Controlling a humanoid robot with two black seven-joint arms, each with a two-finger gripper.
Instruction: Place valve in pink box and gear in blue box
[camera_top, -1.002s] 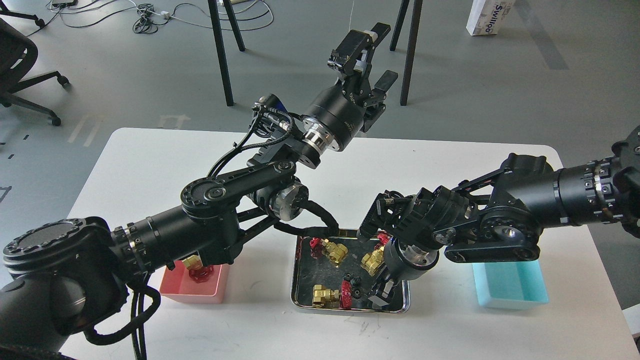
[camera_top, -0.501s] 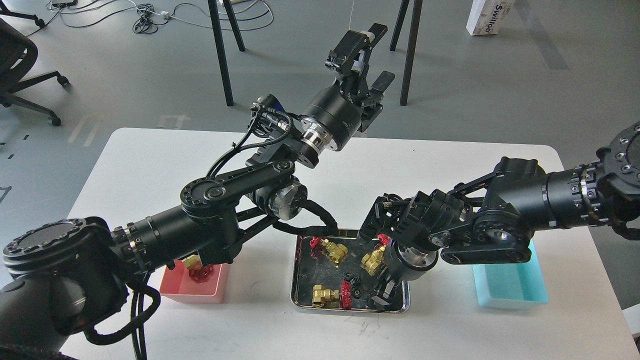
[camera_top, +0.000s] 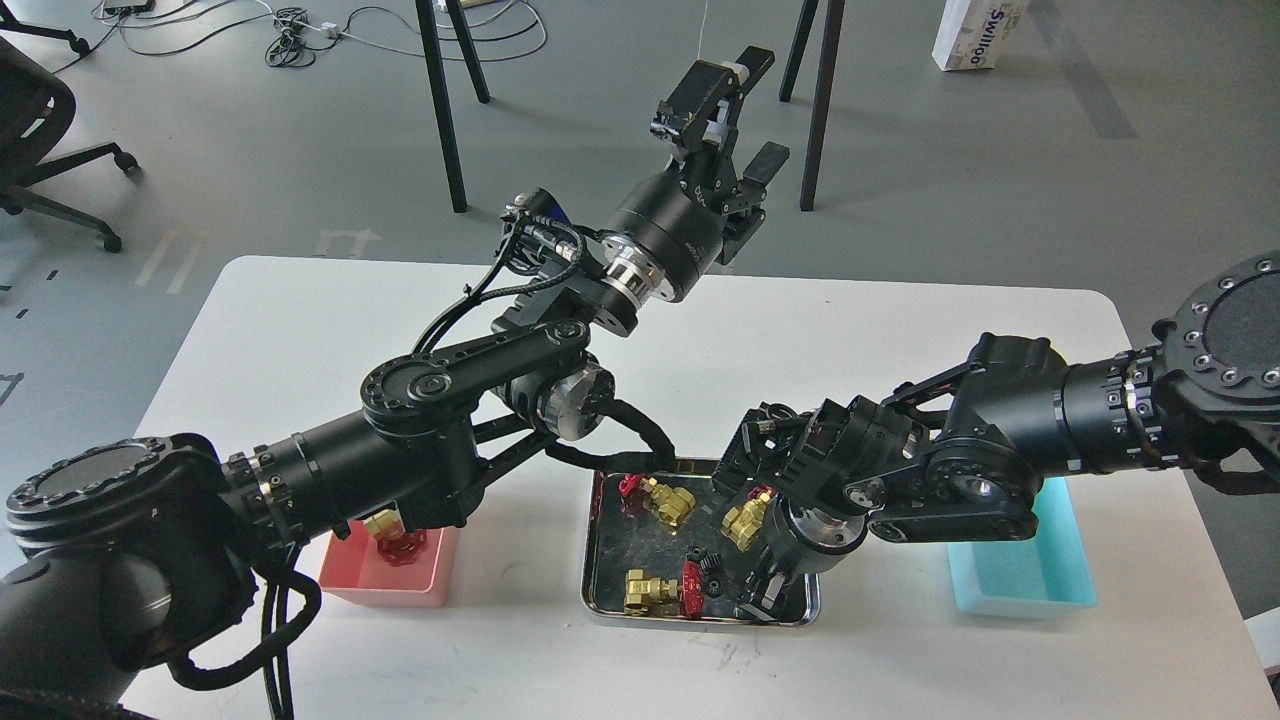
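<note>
White tabletop (camera_top: 300, 320) carries a steel tray (camera_top: 600, 560); the right gripper (camera_top: 762, 598) has sunk lower into it toward a gear (camera_top: 712, 572), jaws' spread unclear. Left gripper (camera_top: 745, 110) idles aloft, jaws apart, empty.

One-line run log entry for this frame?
left gripper: open, raised | right gripper: low in tray, jaws unclear | pink box: one valve | blue box: no gear seen

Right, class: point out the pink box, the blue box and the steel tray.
pink box (camera_top: 425, 590), head view, front wall.
blue box (camera_top: 1020, 600), head view, front wall.
steel tray (camera_top: 596, 570), head view, left rim.
</note>
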